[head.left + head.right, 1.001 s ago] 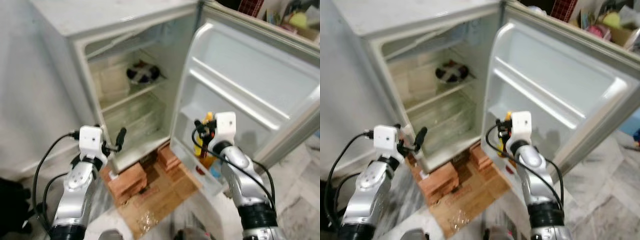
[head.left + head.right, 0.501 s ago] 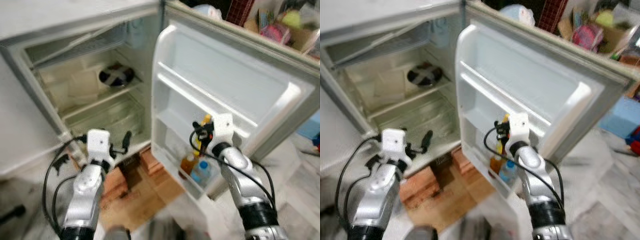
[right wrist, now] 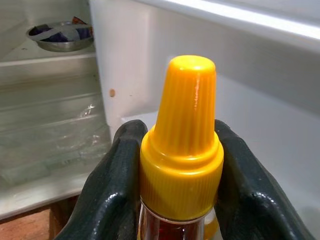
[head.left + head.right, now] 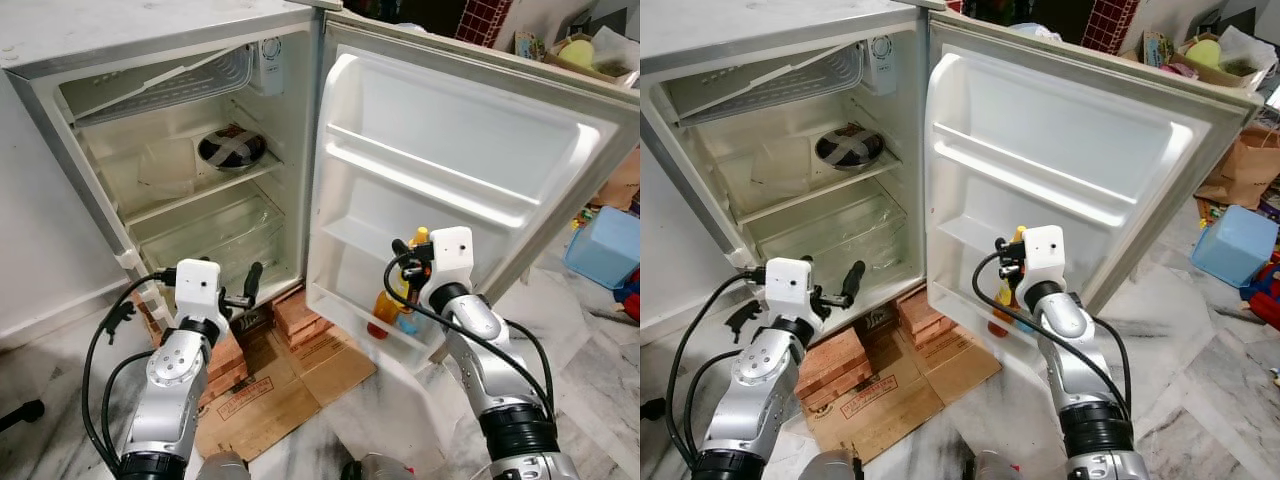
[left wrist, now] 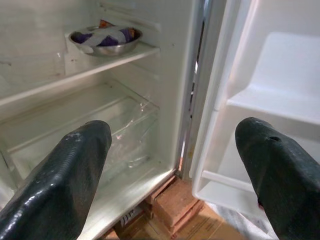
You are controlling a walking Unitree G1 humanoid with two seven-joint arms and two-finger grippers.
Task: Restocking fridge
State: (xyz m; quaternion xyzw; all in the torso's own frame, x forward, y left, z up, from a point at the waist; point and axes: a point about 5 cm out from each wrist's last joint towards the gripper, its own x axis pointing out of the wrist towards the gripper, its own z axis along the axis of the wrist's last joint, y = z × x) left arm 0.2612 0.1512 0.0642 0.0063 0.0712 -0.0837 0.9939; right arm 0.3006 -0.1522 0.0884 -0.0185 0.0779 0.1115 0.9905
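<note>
The small white fridge (image 4: 290, 120) stands open, its door (image 4: 470, 150) swung out to the right. My right gripper (image 3: 172, 165) is shut on the neck of a bottle (image 3: 182, 145) with a yellow cap (image 4: 421, 237) and amber liquid. It holds the bottle upright in front of the lowest door shelf (image 4: 350, 310). My left gripper (image 5: 170, 170) is open and holds nothing, level with the fridge's bottom front edge, left of the door. A metal bowl (image 4: 232, 148) sits on the upper inner shelf.
The fridge rests on red bricks (image 4: 300, 312) over flattened cardboard (image 4: 280, 385) on a marble floor. A blue object (image 4: 407, 322) shows low at the door shelf beside the bottle. A blue box (image 4: 603, 248) and a paper bag (image 4: 1240, 165) stand at the right.
The whole picture has shifted and sharpened as the camera moved. Both arms keep much the same pose, and the bottle stays in the right gripper.
</note>
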